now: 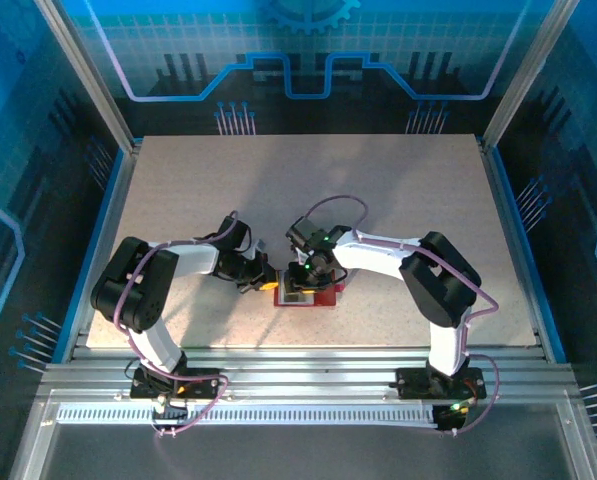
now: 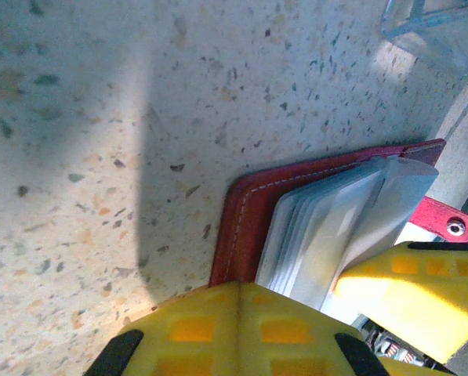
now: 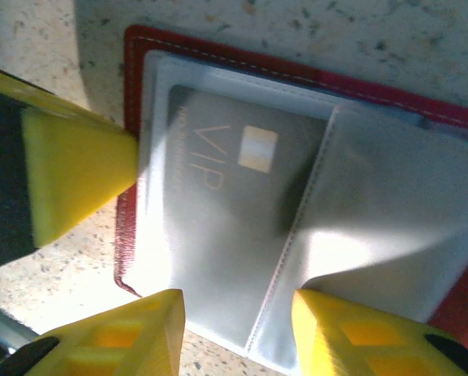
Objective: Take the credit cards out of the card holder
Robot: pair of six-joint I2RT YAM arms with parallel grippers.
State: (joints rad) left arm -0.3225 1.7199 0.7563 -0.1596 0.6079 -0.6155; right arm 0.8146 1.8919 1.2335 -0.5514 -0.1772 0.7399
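Speckled beige table point(image 1: 398, 200), clear plastic box point(image 2: 441, 31), blue patterned backdrop point(image 1: 308, 40)

The worktop point(image 1: 378, 200) looks like matt, speckled stone composite, faintly grainy. The card holder point(image 2: 245, 227) has a red leather-like cover with pale stitching and a soft sheen. Its sleeves point(image 2: 328, 235) are clear, glossy plastic film, and its tab point(image 2: 437, 213) carries a shiny metal snap point(image 2: 455, 227). The grey card point(image 3: 218, 211) is smooth, with gold lettering. The right end effector point(image 3: 235, 305) has matt yellow moulded-plastic fingers point(image 3: 132, 337). The clear plastic box point(image 2: 437, 31) glints.
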